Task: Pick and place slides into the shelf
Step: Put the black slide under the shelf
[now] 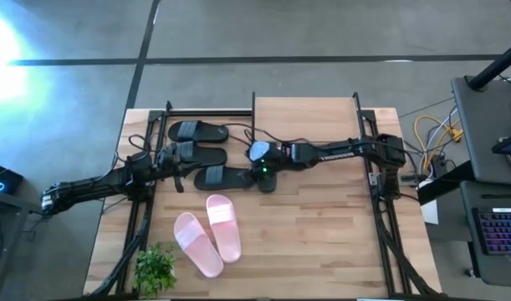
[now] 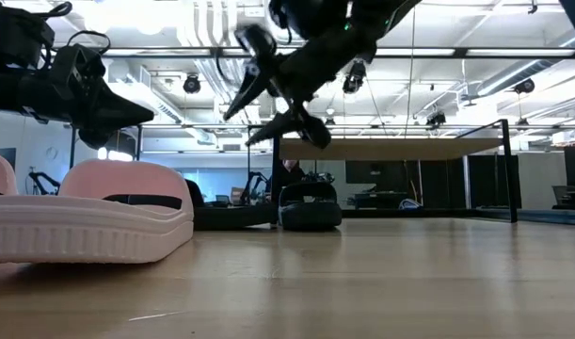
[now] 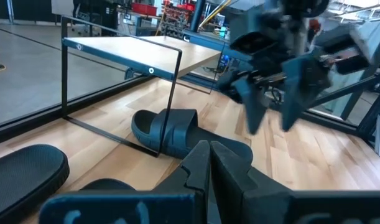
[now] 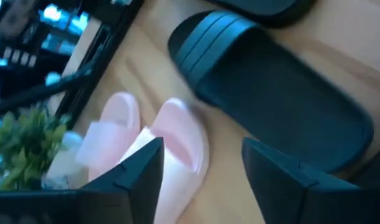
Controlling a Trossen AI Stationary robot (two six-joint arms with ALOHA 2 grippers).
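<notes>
Nearest, at six o'clock on the table [image 1: 322, 242], two pink slides [image 1: 209, 234] lie side by side, waiting to be moved. At centre the right gripper [image 1: 263, 178] hangs with fingers apart just above a black slide [image 1: 222, 176], seemingly just let go. At nine o'clock the left gripper [image 1: 178, 170] waits, fingers together. Farthest, at eleven, three more black slides [image 1: 196, 131] lie beside the shelf [image 3: 146, 50].

Pink slides [image 1: 208, 232] beside plant [image 1: 155, 268]
</notes>
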